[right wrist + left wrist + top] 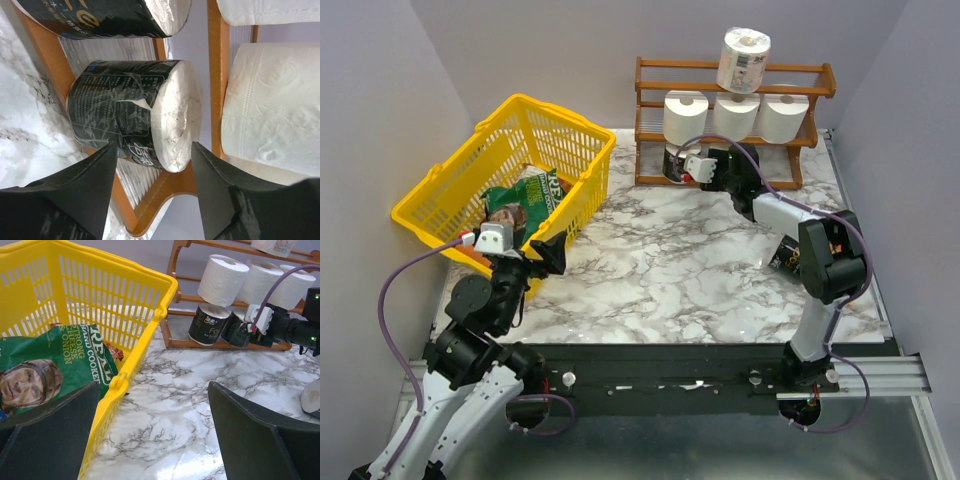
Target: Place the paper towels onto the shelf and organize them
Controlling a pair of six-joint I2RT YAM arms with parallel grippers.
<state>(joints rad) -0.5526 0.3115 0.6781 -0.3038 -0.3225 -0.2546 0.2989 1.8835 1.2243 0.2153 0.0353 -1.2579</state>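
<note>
The wooden shelf stands at the back. Three white toilet paper rolls sit on its middle tier, and a printed wrapped roll stands on the top rail. Two black-wrapped rolls lie on the bottom tier. My right gripper reaches into that tier. In the right wrist view it is open, its fingers either side of one black-wrapped roll's end without gripping it. My left gripper is open and empty above the marble beside the basket.
A yellow plastic basket at the left holds a green snack bag. Another black-wrapped roll lies on the table behind the right arm. Grey walls close in the sides and back of the marble table.
</note>
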